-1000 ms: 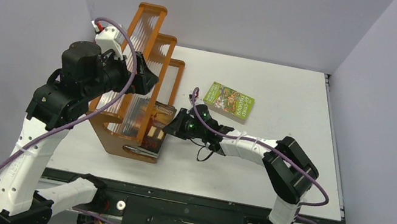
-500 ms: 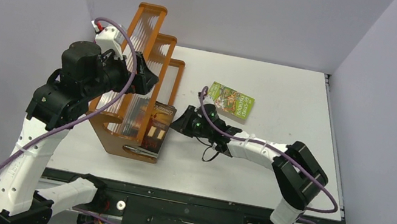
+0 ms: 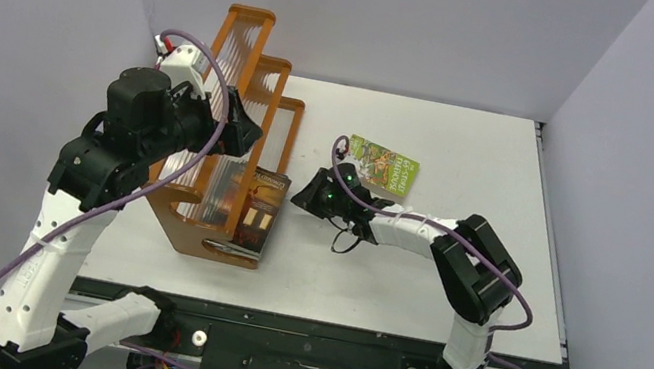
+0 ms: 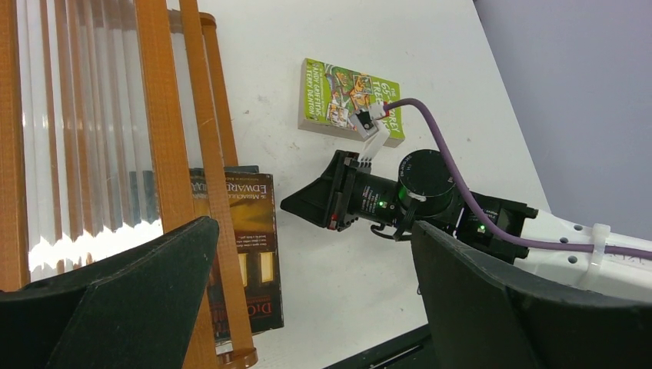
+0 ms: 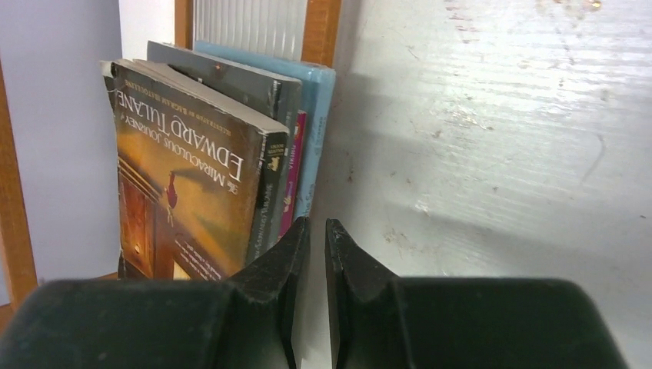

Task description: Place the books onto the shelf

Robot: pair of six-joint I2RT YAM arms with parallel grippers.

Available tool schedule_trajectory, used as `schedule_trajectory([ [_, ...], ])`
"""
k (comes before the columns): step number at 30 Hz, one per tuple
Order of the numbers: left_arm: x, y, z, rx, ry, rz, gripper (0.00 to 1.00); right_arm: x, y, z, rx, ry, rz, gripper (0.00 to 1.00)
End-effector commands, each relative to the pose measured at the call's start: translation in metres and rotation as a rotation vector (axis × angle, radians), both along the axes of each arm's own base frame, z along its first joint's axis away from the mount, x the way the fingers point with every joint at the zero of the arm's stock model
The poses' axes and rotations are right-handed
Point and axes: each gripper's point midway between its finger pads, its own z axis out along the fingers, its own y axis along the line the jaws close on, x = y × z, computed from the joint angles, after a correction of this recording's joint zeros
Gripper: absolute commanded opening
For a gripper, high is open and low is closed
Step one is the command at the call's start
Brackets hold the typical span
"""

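The green book [image 3: 379,165] lies flat on the tabletop [image 3: 507,176], a little right of the middle in the view from above. It is the only book not on the shelf [image 3: 191,240] yet. Its long side runs left to right, tipped a bit. The right hand [image 3: 303,197] is just beside it, lower and to the left, and it points away from the book, toward the shelf. So the arm will likely have to turn back, up and to the right, to reach it. The hand's fingers [image 5: 296,254] are almost pressed together, with only a thin gap, and they hold nothing. The left hand [image 3: 243,129] hangs over the shelf at the upper left, spread wide and holding nothing, well apart from the green book, so the right arm looks like the better one for the job. Four books stand on the shelf's lowest step: the brown book [image 5: 184,184] in front, then a black one [image 5: 246,81], a pink one [image 5: 292,177] and a light blue one [image 5: 319,115]. No books show on the two taller steps.
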Motion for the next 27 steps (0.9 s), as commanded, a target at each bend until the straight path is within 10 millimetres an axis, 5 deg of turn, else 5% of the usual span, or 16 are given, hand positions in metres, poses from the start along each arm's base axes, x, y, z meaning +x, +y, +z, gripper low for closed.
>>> schedule_trajectory([
  [1, 0.001, 0.001, 0.004, -0.002, -0.015, 0.000, 0.97, 0.007, 0.025, 0.026, 0.057, -0.046, 0.021, 0.10],
  [11, 0.003, 0.002, 0.001, 0.004, -0.011, -0.002, 0.97, 0.000, 0.040, 0.024, 0.079, -0.031, 0.048, 0.10],
  [18, 0.003, 0.003, 0.001, 0.004, -0.012, 0.000, 0.97, 0.001, 0.032, 0.026, 0.077, -0.037, 0.033, 0.10],
  [21, 0.003, 0.003, -0.003, 0.013, -0.005, 0.000, 0.97, 0.013, 0.006, 0.040, 0.090, -0.081, -0.053, 0.08],
  [24, 0.001, -0.003, -0.007, 0.012, 0.003, -0.045, 0.97, 0.024, -0.042, 0.061, 0.078, -0.144, -0.159, 0.13],
  [27, 0.004, -0.014, -0.007, -0.018, 0.004, -0.086, 0.97, 0.027, -0.090, 0.053, -0.017, -0.147, -0.235, 0.26],
])
